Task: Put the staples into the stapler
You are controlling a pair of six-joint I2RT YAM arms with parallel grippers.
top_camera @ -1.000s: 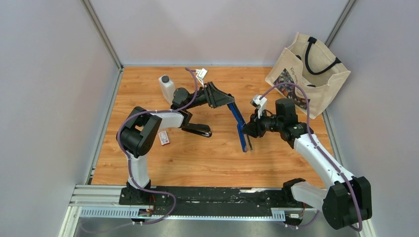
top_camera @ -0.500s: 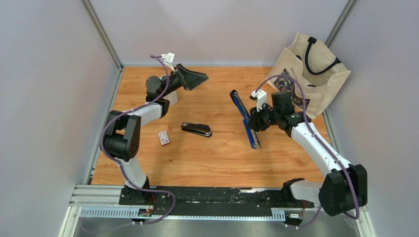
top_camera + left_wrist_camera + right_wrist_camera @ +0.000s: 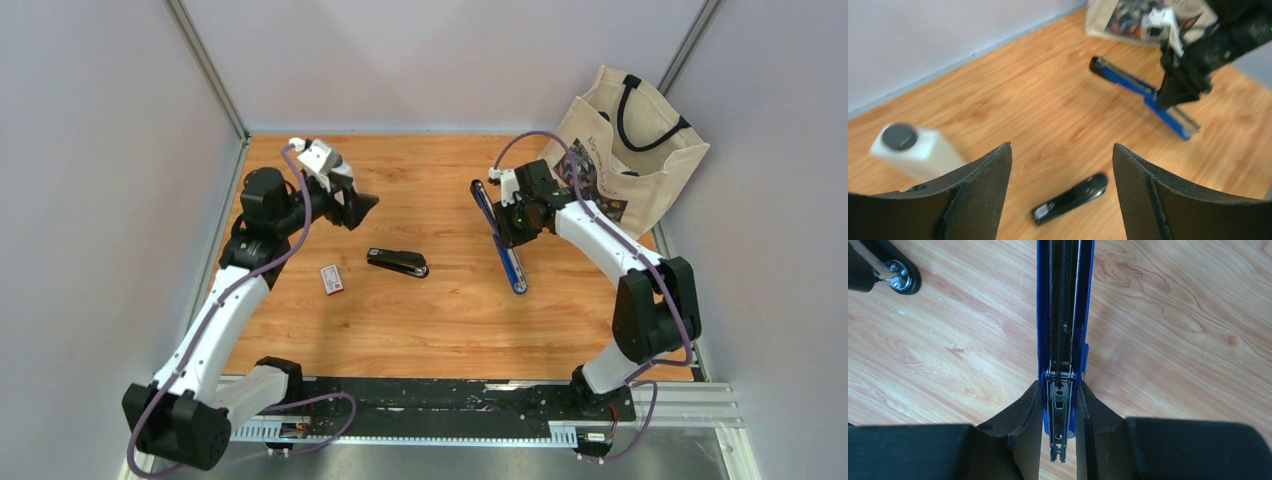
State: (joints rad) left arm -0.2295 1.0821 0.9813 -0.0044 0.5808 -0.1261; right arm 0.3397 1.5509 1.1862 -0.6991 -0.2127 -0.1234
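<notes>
Right gripper (image 3: 1058, 388) clenched on the opened blue stapler (image 3: 1064, 300), right of the black stapler (image 3: 397, 262); left gripper (image 3: 1061, 146) released, raised beyond and left of it; staples (image 3: 331, 279) lie just left of it.

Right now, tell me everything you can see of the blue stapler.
The blue stapler is long and slim and looks swung open: blue sides around a bare metal channel with a dark spring. It sits slantwise low over the wooden table, right of the black stapler, pinched at both sides by the right hand.
</notes>
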